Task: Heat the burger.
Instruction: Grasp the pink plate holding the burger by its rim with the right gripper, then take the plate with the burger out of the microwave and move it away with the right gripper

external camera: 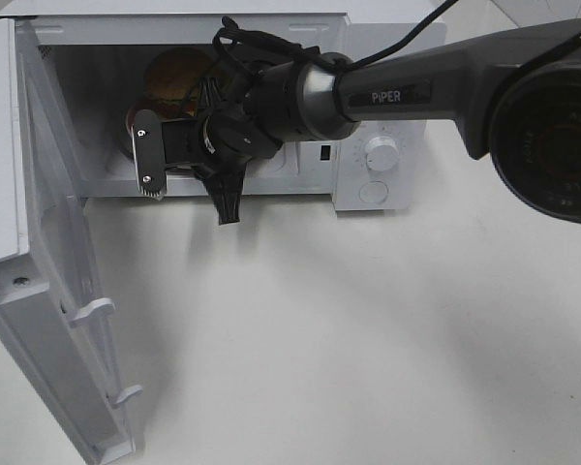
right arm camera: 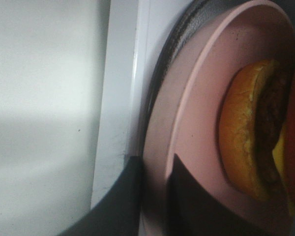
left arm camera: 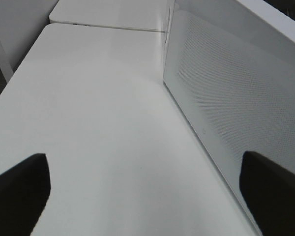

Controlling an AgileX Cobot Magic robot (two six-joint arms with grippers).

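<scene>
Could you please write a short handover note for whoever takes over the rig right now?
Right gripper: inside the microwave opening, jaws closed on the rim of the pink plate.
Left gripper: open, empty, beside the microwave's outer wall.
Burger: on the plate, inside the cavity.
Done: door open, plate with burger inside.
Left: release the plate, withdraw the arm, close the door, start heating with the dial.

Bright even light, soft shadows, blurry close wrist views
</scene>
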